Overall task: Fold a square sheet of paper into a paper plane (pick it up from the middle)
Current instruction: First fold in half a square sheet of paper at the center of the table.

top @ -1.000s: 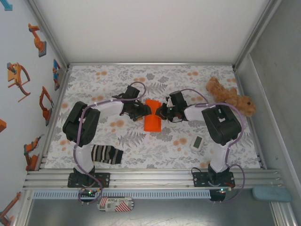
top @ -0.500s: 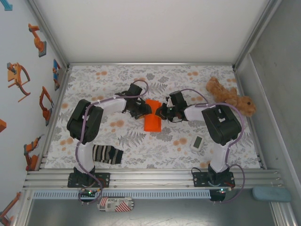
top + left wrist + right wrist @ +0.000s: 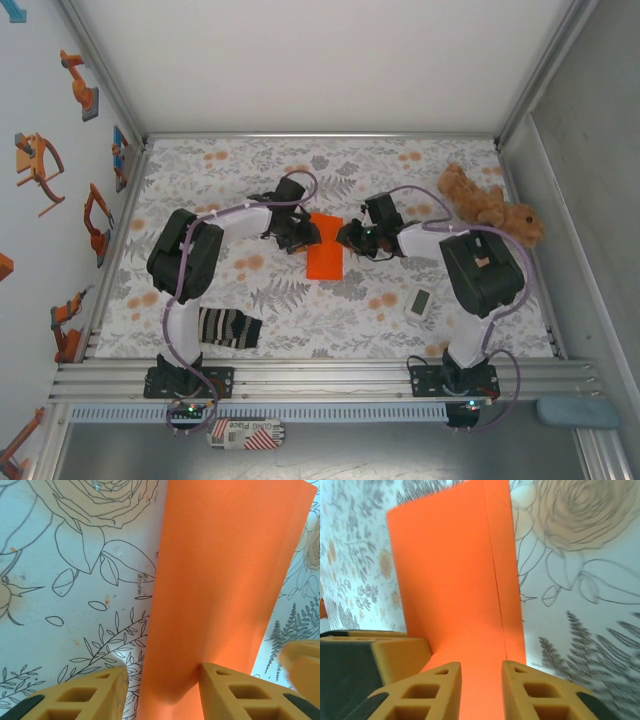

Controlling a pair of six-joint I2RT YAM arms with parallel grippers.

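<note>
The square sheet of paper (image 3: 325, 258) is bright orange and lies folded into a narrow rectangle on the floral mat, mid-table. My left gripper (image 3: 311, 235) is at its upper left edge and my right gripper (image 3: 348, 237) at its upper right edge. In the left wrist view the paper (image 3: 225, 570) bulges up between the jaws of the left gripper (image 3: 162, 692). They stand apart, and the right fingertip (image 3: 220, 680) touches the raised fold. In the right wrist view the right gripper (image 3: 482, 690) is open over the paper (image 3: 455, 580), whose top layer lifts at the left.
A brown plush toy (image 3: 490, 205) sits at the back right. A striped sock (image 3: 228, 327) lies near the left arm's base, and a small white device (image 3: 419, 303) near the right arm. Walls close in on both sides.
The right gripper's jaws have parted from shut. The left gripper's jaws have narrowed around the paper's raised fold, and its arm has shifted slightly. The paper stays in place.
</note>
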